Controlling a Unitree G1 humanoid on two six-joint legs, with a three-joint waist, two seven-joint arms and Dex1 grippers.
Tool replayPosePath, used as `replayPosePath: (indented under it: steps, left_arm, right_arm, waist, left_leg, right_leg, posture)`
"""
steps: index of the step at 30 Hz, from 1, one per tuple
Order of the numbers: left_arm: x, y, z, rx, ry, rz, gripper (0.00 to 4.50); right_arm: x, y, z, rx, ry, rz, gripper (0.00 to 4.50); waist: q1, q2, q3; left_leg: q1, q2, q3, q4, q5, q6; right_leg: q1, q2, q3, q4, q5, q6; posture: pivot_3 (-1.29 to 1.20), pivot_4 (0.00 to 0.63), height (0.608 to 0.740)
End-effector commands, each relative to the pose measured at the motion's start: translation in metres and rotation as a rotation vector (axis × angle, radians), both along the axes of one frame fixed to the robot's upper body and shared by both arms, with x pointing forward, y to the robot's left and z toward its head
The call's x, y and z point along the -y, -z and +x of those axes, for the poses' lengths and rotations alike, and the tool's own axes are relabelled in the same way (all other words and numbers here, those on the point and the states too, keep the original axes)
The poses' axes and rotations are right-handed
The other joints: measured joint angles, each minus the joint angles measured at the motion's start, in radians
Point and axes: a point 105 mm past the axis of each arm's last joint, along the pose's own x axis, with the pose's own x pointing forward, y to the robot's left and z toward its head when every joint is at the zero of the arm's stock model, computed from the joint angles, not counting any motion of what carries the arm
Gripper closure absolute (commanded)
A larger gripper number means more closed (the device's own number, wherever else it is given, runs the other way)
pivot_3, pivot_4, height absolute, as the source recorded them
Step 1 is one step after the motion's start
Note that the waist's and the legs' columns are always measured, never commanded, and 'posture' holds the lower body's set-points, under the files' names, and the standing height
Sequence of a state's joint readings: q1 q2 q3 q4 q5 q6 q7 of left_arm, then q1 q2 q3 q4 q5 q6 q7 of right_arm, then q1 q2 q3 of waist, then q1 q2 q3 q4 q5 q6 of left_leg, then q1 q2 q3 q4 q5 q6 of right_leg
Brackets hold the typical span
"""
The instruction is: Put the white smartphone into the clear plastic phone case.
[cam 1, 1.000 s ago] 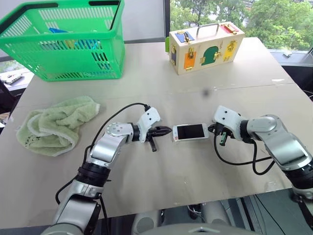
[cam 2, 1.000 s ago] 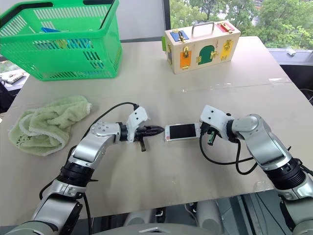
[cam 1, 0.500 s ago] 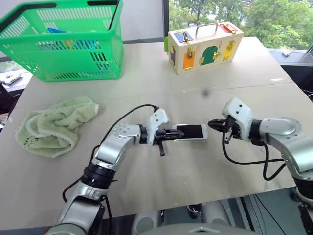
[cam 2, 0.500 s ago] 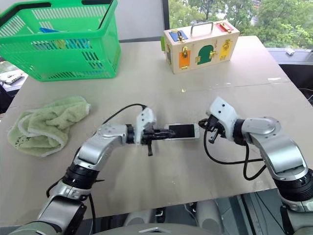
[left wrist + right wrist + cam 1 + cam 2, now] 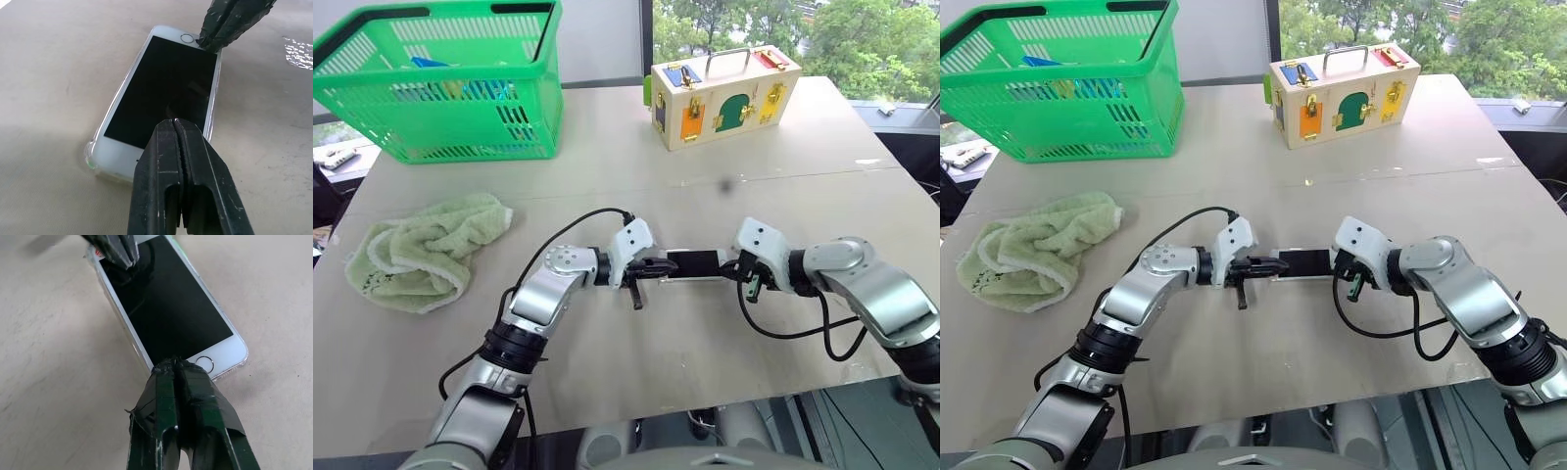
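Left wrist view: both clenched tools point(image 5: 177, 128) point(image 5: 208, 43) atop cased white smartphone point(image 5: 161, 93).

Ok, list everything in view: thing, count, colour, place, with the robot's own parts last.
white smartphone: 1, white with black screen, table centre, lying in the case.
clear plastic phone case: 1, see-through, around the phone.
basket: 1, green, far left, items inside.
towel: 1, pale green, crumpled, left side.
wooden latch box: 1, multicoloured panels, far centre.
table: 1, beige.
left gripper: 1, black, shut, at the phone's left end.
right gripper: 1, black, shut, at its home-button end.
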State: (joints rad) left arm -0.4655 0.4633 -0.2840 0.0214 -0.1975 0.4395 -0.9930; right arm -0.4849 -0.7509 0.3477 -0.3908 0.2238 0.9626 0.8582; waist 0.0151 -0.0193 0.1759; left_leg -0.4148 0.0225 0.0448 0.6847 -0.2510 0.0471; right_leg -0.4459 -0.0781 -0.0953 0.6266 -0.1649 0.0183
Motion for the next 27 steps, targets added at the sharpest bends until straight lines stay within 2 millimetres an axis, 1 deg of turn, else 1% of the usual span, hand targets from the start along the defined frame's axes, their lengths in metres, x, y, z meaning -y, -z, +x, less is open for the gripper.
replayPosePath:
  steps: [1,6,10,13,14,16,18,20,21,24,27]
  left_arm:
    - [-0.001,0.007,-0.001,-0.012,-0.02,0.015,4.46]
    - [0.0,0.007,-0.001,-0.014,-0.029,0.014,4.46]
    - [0.002,0.007,-0.002,-0.016,-0.032,0.011,4.46]
    - [0.003,0.007,-0.002,-0.019,-0.036,0.011,4.46]
    - [0.003,0.007,-0.002,-0.02,-0.036,0.011,4.46]
    - [0.004,0.007,-0.002,-0.02,-0.035,0.01,4.46]
    - [0.005,0.007,-0.002,-0.02,-0.033,0.01,4.46]
    - [0.006,0.006,-0.002,-0.02,-0.033,0.009,4.46]
    - [0.006,0.006,-0.002,-0.021,-0.033,0.009,4.46]
    - [0.006,0.007,-0.002,-0.023,-0.034,0.009,4.46]
    - [0.006,0.007,-0.002,-0.027,-0.034,0.009,4.46]
  right_arm:
    - [0.013,0.036,-0.008,-0.192,0.054,-0.077,4.5]
    - [0.017,0.056,-0.013,-0.321,0.064,-0.119,4.5]
    - [0.023,0.078,-0.019,-0.392,0.064,-0.184,4.5]
    - [0.024,0.084,-0.019,-0.399,0.068,-0.204,4.5]
    - [0.025,0.085,-0.019,-0.398,0.069,-0.209,4.5]
    - [0.027,0.086,-0.014,-0.364,0.08,-0.22,4.5]
    - [0.015,0.07,-0.003,-0.297,0.085,-0.106,4.5]
    - [0.0,0.044,0.007,-0.211,0.077,0.054,4.5]
    - [-0.006,0.031,0.01,-0.163,0.063,0.124,4.5]
    - [-0.013,0.001,0.016,-0.062,0.076,0.276,4.5]
    - [-0.01,-0.014,0.023,0.01,0.138,0.329,4.5]
  waist:
    - [0.0,-0.001,-0.002]
    - [0.0,-0.008,-0.012]
    - [0.0,-0.011,-0.024]
    - [-0.001,-0.013,-0.028]
    - [-0.001,-0.013,-0.029]
    - [0.0,-0.013,-0.03]
    - [-0.001,-0.014,-0.032]
    - [-0.001,-0.013,-0.031]
    - [-0.002,-0.011,-0.029]
    - [-0.004,0.0,-0.022]
    - [-0.001,0.005,-0.017]
  left_leg:
    - [0.0,0.0,0.0,0.0,0.0,0.0]
    - [0.002,0.0,0.0,0.0,0.0,0.0]
    - [0.003,0.0,-0.001,0.0,0.0,0.0]
    - [0.013,0.0,-0.001,-0.001,-0.002,-0.002]
    - [0.017,0.001,-0.002,-0.002,-0.003,-0.005]
    - [0.018,0.001,-0.002,-0.002,-0.004,-0.006]
    - [0.018,0.001,-0.002,-0.002,-0.004,-0.006]
    - [0.017,0.002,-0.003,-0.002,-0.004,-0.006]
    - [0.017,0.003,-0.003,-0.002,-0.004,-0.006]
    - [0.016,0.003,-0.001,-0.002,-0.004,-0.006]
    - [0.013,0.003,0.0,-0.003,-0.003,-0.005]
  right_leg:
    - [0.0,0.0,0.0,0.0,0.0,0.0]
    - [0.002,0.0,0.0,0.0,0.0,0.0]
    - [0.004,-0.001,-0.001,0.0,0.0,-0.001]
    - [0.012,-0.002,-0.002,-0.001,-0.001,-0.001]
    - [0.016,-0.006,-0.002,-0.002,-0.001,-0.001]
    - [0.017,-0.01,-0.004,-0.003,-0.001,0.0]
    - [0.017,-0.012,-0.004,-0.003,-0.001,0.0]
    - [0.017,-0.012,-0.005,-0.004,-0.001,0.0]
    - [0.016,-0.012,-0.006,-0.005,-0.001,0.0]
    - [0.015,-0.012,-0.006,-0.006,-0.001,0.0]
    - [0.011,-0.009,-0.008,-0.002,-0.001,0.0]
  posture:
    - [0.0,0.15,0.74]
    - [0.0,0.15,0.74]
    - [0.0,0.15,0.74]
    - [0.0,0.15,0.74]
    - [0.0,0.15,0.74]
    - [0.0,0.15,0.74]
    - [0.0,0.15,0.74]
    - [0.0,0.15,0.74]
    - [0.0,0.15,0.74]
    - [0.0,0.15,0.74]
    - [0.0,0.15,0.74]
